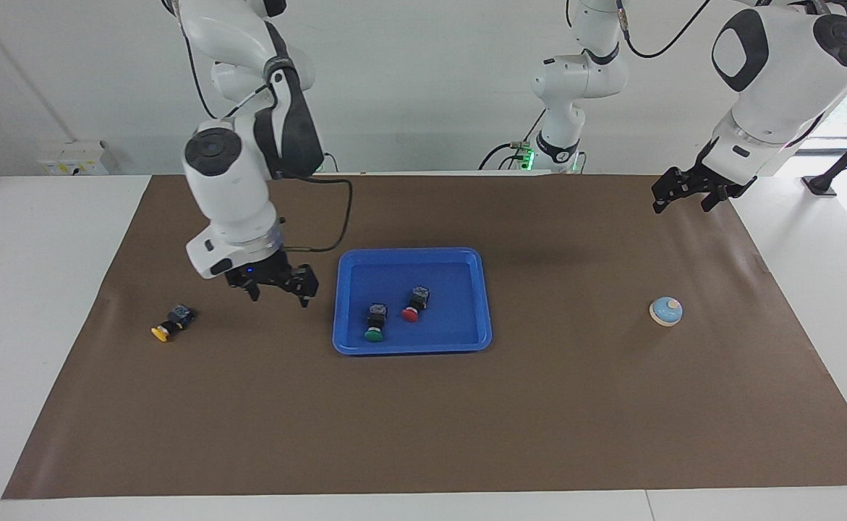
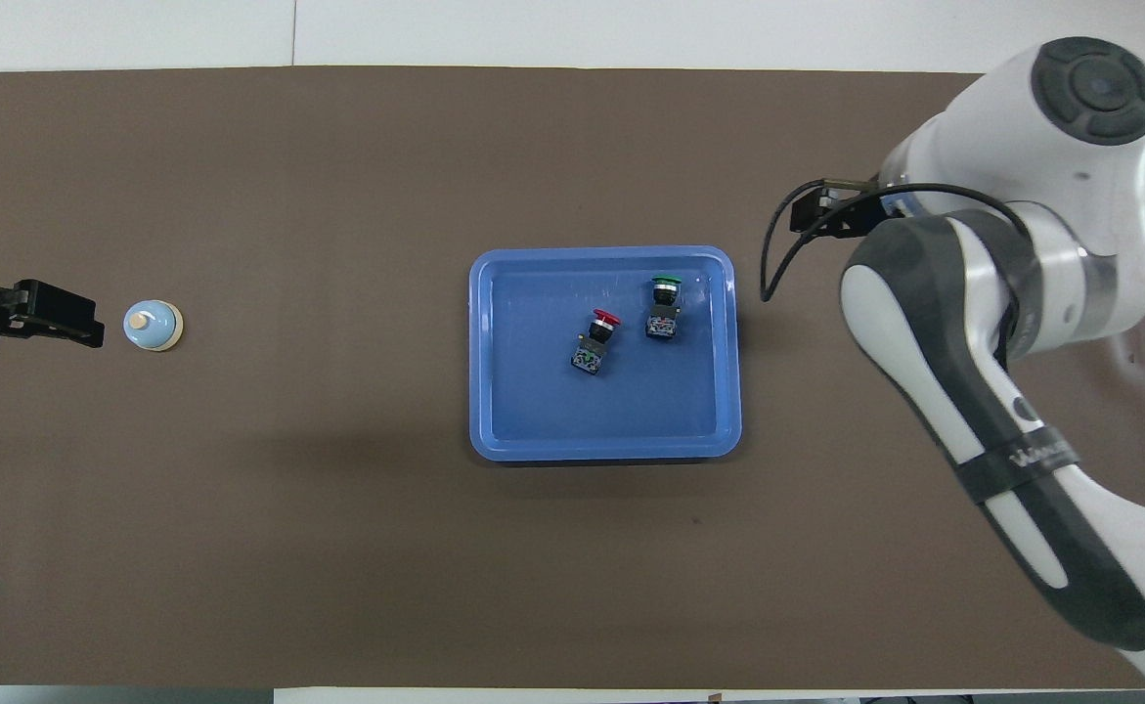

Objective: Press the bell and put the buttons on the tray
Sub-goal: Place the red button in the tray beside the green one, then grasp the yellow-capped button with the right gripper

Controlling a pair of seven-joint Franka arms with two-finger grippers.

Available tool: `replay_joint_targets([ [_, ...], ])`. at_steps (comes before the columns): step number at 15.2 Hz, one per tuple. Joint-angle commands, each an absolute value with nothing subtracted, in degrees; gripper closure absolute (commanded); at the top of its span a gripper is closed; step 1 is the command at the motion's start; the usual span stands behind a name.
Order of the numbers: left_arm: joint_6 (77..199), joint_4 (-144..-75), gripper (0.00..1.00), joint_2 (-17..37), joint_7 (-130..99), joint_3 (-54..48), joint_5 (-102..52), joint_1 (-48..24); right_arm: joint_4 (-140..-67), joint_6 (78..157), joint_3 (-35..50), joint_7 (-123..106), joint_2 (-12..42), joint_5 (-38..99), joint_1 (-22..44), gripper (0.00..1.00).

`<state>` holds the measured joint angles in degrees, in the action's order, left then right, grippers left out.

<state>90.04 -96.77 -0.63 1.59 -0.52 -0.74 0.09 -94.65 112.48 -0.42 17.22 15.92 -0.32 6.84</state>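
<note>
The blue tray [image 1: 412,348] [image 2: 601,451] sits mid-mat. Inside it lie the red button [image 1: 414,305] [image 2: 596,342] and the green button [image 1: 375,323] [image 2: 663,305], both on their sides and apart from each other. The yellow button [image 1: 172,323] lies on the mat toward the right arm's end; in the overhead view that arm hides it. My right gripper [image 1: 280,298] hangs open and empty over the mat between tray and yellow button. The bell [image 1: 666,311] [image 2: 153,325] stands toward the left arm's end. My left gripper [image 1: 681,205] [image 2: 93,326] waits raised and open over the mat, off to one side of the bell.
A brown mat [image 1: 423,427] covers most of the white table. A black cable [image 1: 336,217] loops from the right wrist. A white box [image 1: 76,158] sits at the table's corner near the right arm's base.
</note>
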Motion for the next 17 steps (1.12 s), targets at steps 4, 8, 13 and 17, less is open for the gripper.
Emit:
replay_joint_targets([
  [4,89.12,-96.5,0.0,-0.97,1.05,-0.09,-1.05,-0.26,-103.61,115.56,0.26,14.85,13.01,-3.5,-3.67,0.0],
  [8,89.12,-96.5,0.0,-0.97,1.05,-0.09,-1.05,-0.26,-113.28,126.28,0.26,14.32,10.46,-6.42,-9.4,0.01],
  [13,89.12,-96.5,0.0,-0.97,1.05,-0.09,-1.05,-0.26,-116.27,131.82,0.26,17.83,11.34,-6.59,-12.65,0.0],
  [17,89.12,-96.5,0.0,-0.97,1.05,-0.09,-1.05,-0.26,-116.8,133.32,0.44,24.16,13.53,-6.42,-12.48,0.0],
])
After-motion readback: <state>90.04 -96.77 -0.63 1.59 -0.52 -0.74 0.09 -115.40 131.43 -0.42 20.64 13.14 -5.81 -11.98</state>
